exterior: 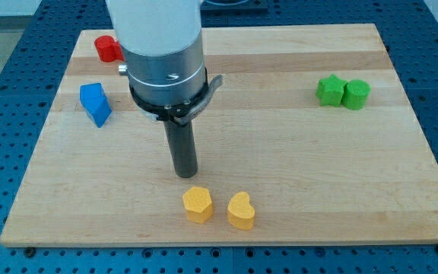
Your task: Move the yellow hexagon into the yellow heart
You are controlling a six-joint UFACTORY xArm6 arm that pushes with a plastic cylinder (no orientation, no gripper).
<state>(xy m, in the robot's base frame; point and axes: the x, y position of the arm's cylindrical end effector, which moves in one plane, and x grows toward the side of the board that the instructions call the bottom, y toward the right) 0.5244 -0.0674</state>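
Note:
The yellow hexagon [198, 204] lies near the board's bottom edge, a little left of centre. The yellow heart [241, 211] lies just to its right, with a small gap between them. My tip [185, 173] is at the end of the dark rod, just above the hexagon in the view and slightly to its left, not touching it.
A blue block [95, 103] lies at the left of the wooden board [280, 152]. A red block [107, 49] sits at the top left, partly behind the arm. A green star [329, 89] and a green block [356, 94] touch each other at the right.

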